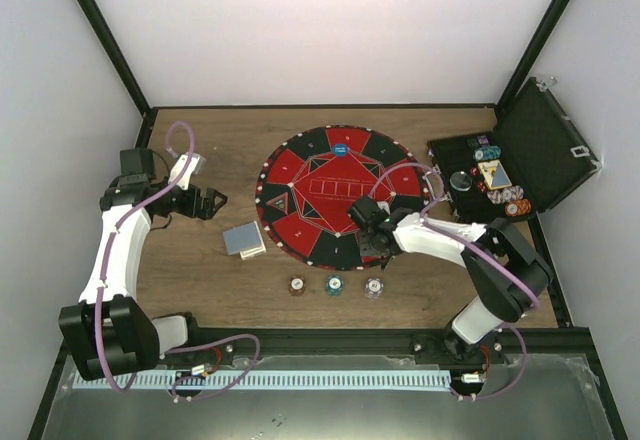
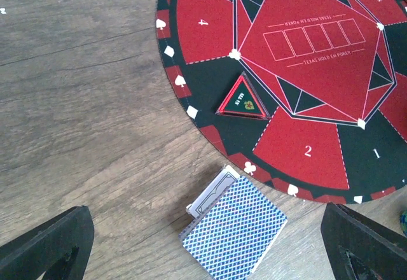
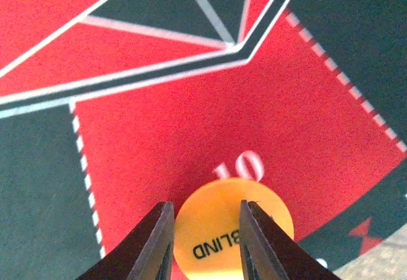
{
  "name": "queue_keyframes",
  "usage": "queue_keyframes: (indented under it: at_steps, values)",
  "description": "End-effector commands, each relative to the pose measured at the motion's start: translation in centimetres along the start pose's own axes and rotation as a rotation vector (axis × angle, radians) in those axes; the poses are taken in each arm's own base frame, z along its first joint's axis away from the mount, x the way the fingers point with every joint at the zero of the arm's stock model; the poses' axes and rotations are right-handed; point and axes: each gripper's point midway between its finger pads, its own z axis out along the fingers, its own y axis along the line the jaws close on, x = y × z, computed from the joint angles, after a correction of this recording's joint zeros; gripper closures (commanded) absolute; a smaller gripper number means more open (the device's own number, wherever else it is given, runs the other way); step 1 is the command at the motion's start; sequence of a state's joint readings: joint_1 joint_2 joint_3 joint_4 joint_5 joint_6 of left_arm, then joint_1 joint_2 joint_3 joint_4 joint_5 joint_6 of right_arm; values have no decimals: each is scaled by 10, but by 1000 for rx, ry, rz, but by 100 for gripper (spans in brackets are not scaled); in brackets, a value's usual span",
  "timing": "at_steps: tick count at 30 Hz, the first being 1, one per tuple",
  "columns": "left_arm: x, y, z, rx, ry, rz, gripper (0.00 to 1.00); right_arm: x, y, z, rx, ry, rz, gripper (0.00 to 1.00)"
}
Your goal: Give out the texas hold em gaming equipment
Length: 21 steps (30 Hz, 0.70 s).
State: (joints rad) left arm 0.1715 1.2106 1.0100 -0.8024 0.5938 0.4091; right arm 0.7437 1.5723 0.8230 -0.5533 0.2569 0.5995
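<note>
Orange disc (image 3: 210,235): sits over the red wedge numbered 10 on the mat (image 3: 191,127), towards that wedge's outer rim, on the side nearest the right arm.
Right tool (image 3: 206,205): fingers set narrow, one on each side of the disc's middle. The disc shows past the outer side of one finger, so I cannot tell whether they pinch it or only stand above it.
Left tool (image 1: 213,202): spread wide and holding nothing, over the bench (image 1: 190,280) to the left of the mat.
Handling, disc: probably hard, light plastic, thin and smooth-faced (likely to skid on the mat). Best taken across its rim at opposite edges, centred between the fingers.
Heading, disc: round, so no long axis. It is face up, and BLIND reads upside down from the wrist view, letter-tops towards the tool.
Card deck (image 2: 235,232): back up on the bench just beside the mat's edge, corner-on to the left tool, with a lower card jutting out towards the mat. Its long axis is not clear from here.
Handling, deck: probably a slippery stack that shears sideways; grip it across two opposite edges, low down.
Chips (image 1: 333,284): three in a row on the bench, near the mat's near edge.
</note>
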Motion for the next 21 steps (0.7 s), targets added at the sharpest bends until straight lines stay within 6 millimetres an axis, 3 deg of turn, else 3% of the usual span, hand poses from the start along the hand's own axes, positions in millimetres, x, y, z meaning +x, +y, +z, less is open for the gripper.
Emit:
queue_keyframes:
  at_steps: [1, 8, 10, 13, 16, 17, 21]
  values:
    - [-11, 2, -7, -18, -31, 30, 0, 2, -37, 20, 102, 48, 67, 70]
    - [-10, 3, -6, -18, -26, 30, 0, -23, -50, 37, 136, 28, 58, 72]
    - [-10, 3, -7, -24, -23, 33, 0, -32, -50, 33, 142, 16, 55, 73]
    - [-10, 4, -8, -30, -22, 43, 0, -52, -42, 10, 107, -35, 64, 72]
    - [-10, 4, -8, -35, -22, 47, 0, -57, -36, -14, 67, -68, 65, 52]
    - [-11, 5, -8, -35, -22, 47, 0, -53, -33, -18, 49, -61, 66, 44]
    - [-12, 5, -8, -35, -29, 49, 0, -25, -17, -30, -29, -26, 82, 28]
